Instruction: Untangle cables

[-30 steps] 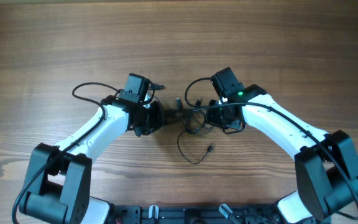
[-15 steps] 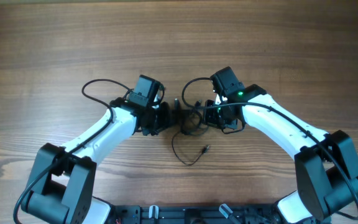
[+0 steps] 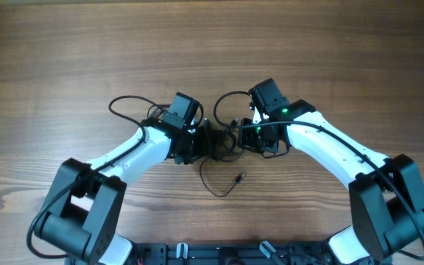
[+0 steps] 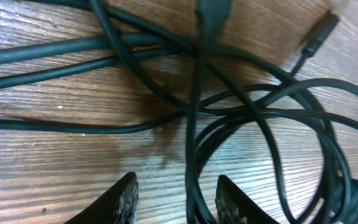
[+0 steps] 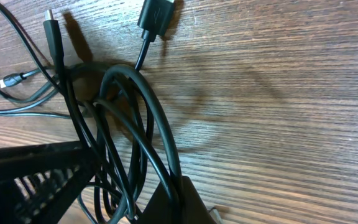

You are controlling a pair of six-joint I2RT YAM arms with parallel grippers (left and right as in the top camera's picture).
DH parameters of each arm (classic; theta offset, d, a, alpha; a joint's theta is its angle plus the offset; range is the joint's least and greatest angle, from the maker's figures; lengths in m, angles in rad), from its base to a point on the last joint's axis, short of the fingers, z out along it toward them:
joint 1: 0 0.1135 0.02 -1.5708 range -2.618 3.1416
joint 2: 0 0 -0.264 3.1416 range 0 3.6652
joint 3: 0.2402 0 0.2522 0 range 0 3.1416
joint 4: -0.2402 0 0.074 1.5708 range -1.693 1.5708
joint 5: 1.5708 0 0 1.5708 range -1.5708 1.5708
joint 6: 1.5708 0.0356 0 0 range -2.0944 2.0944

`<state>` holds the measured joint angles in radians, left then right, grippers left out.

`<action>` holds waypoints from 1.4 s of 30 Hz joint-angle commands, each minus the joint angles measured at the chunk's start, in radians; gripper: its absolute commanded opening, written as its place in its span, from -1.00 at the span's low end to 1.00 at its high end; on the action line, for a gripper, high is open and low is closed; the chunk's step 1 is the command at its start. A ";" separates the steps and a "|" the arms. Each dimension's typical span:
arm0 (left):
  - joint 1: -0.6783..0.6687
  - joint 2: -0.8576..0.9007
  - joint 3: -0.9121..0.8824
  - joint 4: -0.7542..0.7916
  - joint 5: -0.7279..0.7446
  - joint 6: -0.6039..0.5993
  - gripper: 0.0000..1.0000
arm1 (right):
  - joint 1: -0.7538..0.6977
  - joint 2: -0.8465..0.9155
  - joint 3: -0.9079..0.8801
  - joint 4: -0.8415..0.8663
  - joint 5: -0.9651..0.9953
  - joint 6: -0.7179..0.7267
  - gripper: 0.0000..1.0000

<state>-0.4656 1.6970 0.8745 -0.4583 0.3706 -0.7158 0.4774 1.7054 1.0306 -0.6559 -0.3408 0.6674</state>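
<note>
— While the knot of cables [image 3: 223, 141] lies on the tabletop [image 3: 212, 44] between your two arms, what do I have on the left?

— Your left fingers [image 4: 126, 196] are spread apart, low over the wood, and hold nothing. One strand [image 4: 190, 155] runs straight up through the gap between them, its length in line with your reach. The rest of the tangle fans out ahead of them and off to their right.

— And in the middle?

— The crossings pile up just beyond that open gap. One cable trails away toward the robot's base and ends in a small plug [image 3: 239, 177], lying free of the knot.

— The right side?

— Your right fingers [image 5: 173, 199] are shut, with a strand or two at their tips. The wrist view doesn't show whether they pinch those strands or only touch them, so I cannot tell.

— Which arm should move, then?

— The left, I'd judge. It sits right at the knot's left edge, with a strand already lined up in its gap. Closing there and drawing away from your right arm looks sensible. That strand lies lengthwise between the fingers, though, so it may slide.
</note>
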 commanded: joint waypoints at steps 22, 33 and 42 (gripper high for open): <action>-0.011 0.020 -0.006 0.025 0.018 0.003 -0.12 | 0.004 -0.009 -0.008 0.012 -0.027 -0.013 -0.92; -0.061 0.025 -0.006 0.038 0.002 0.004 -0.07 | 0.004 -0.009 -0.008 0.013 -0.042 -0.011 -0.92; -0.072 0.058 -0.006 -0.037 -0.190 0.005 -0.07 | 0.004 -0.009 -0.008 0.014 -0.034 -0.011 -0.91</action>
<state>-0.5350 1.7298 0.8795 -0.4442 0.3508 -0.7162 0.4774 1.7054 1.0306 -0.6464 -0.3630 0.6674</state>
